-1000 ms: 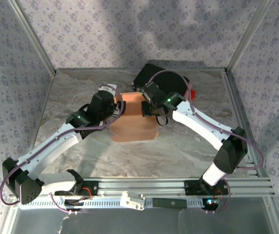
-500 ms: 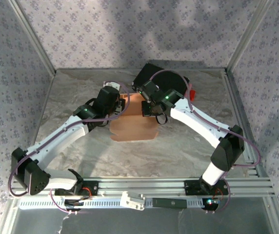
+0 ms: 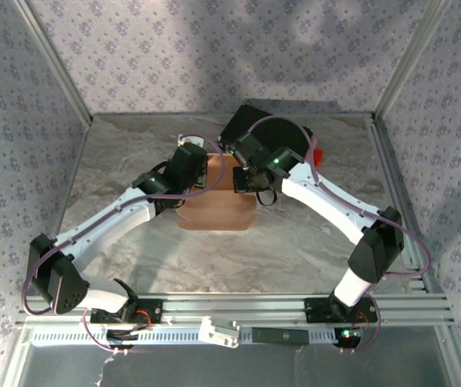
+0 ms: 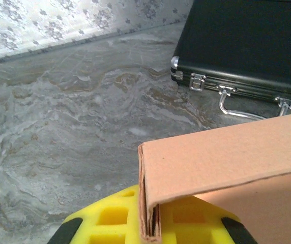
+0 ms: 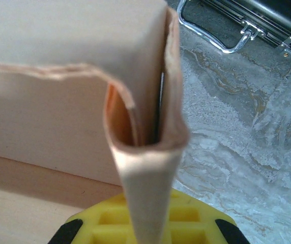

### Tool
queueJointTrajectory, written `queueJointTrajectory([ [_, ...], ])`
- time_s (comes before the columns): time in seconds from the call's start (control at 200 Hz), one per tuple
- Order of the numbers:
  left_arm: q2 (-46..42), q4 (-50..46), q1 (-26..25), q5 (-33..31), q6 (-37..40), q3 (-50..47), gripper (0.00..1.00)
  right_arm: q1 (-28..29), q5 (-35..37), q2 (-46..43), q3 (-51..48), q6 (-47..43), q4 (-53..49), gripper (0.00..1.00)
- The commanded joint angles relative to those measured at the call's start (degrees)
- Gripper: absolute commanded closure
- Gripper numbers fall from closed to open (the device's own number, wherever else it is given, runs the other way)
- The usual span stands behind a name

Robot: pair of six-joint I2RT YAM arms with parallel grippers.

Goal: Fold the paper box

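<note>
The paper box [image 3: 214, 208], salmon-brown cardboard, lies partly folded in the middle of the table between both arms. My left gripper [image 3: 203, 174] is shut on the box's left upright wall; in the left wrist view the layered cardboard corner [image 4: 148, 193] sits pinched between the yellow pads [image 4: 105, 221] of the gripper [image 4: 150, 230]. My right gripper [image 3: 243, 182] is shut on the box's right side. In the right wrist view a doubled-over flap [image 5: 145, 152] runs down into that gripper [image 5: 146, 229], with the box wall [image 5: 44, 127] to its left.
A black hard case [image 3: 256, 126] with metal trim lies just behind the box, its latches and handle [image 4: 237, 104] close to the cardboard. A small red object [image 3: 317, 153] lies right of the case. Metal frame rails border the grey marbled table [image 3: 126, 153].
My left arm has swung right and forward to the box's left wall, and its gripper has gone from open to shut on it. The box's near edge shifted slightly. The right gripper stayed shut.
</note>
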Motion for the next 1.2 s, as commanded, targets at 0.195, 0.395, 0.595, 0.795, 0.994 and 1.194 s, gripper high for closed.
queueJointTrajectory([
  [0.195, 2.89, -3.42, -3.85, -12.10, -0.69, 2.77, 0.93, -0.36, 0.00, -0.32, 0.76, 1.20, -0.17, 1.00],
  [0.395, 1.25, -6.43, -4.26, -9.43, -3.73, 4.43, 0.50, -1.24, -0.31, -1.02, -1.09, 4.20, 1.04, 1.00],
  [0.595, -3.14, -7.26, -4.26, -1.41, -6.58, 4.94, 0.37, -2.32, -1.61, -0.85, -2.56, 5.33, 2.38, 1.00],
  [0.795, -5.37, -12.93, -4.26, 1.39, -12.63, 9.38, 0.33, -3.35, -2.20, -0.84, -3.91, 7.25, 3.67, 1.00],
  [0.994, -15.13, -20.64, -5.39, 0.41, -31.56, 6.98, 0.45, -6.80, -5.57, -2.80, -8.75, 12.84, 8.54, 1.00],
  [1.194, -17.52, -33.84, -16.14, -8.13, -59.91, 5.75, 0.50, -9.24, -6.75, -4.15, -12.83, 20.23, 13.03, 1.00],
])
